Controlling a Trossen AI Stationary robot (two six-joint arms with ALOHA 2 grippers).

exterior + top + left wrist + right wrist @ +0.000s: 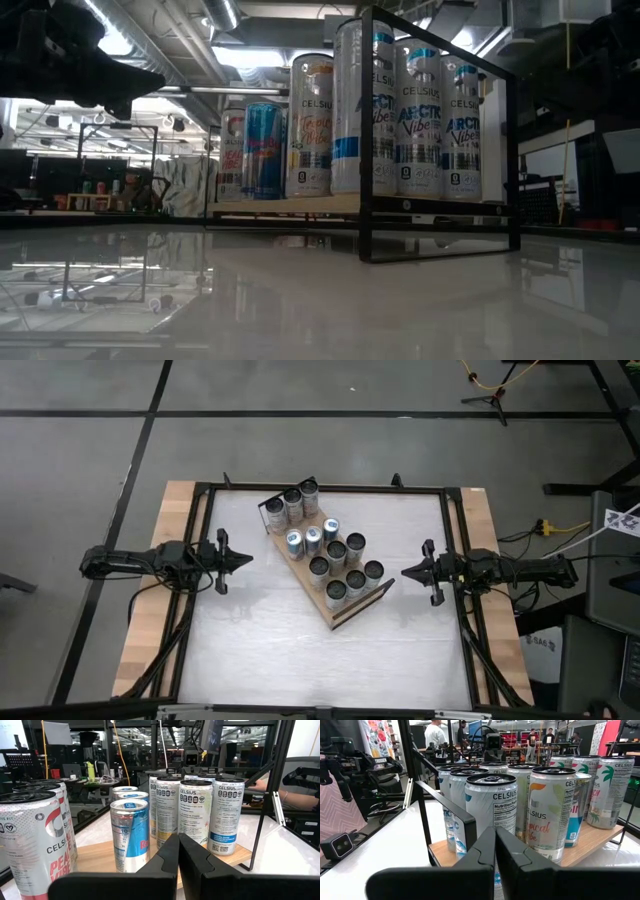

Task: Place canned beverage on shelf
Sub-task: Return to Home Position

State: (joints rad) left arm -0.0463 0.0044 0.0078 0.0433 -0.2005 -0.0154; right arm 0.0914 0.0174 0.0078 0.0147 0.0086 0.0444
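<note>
The shelf, a light-brown wooden board with black wire rails at its short ends, lies slantwise at the table's middle. Several cans stand upright on it, tall Celsius cans and shorter blue and silver ones. My left gripper waits shut at the table's left side, pointing level toward the shelf. My right gripper waits shut at the right side, also level and facing the shelf. Neither holds anything. In the low view the cans stand behind the near rail.
A black frame runs round the white tabletop, with wooden strips outside it at left and right. Free white surface lies between each gripper and the shelf and toward the near edge. People show in the room beyond the table.
</note>
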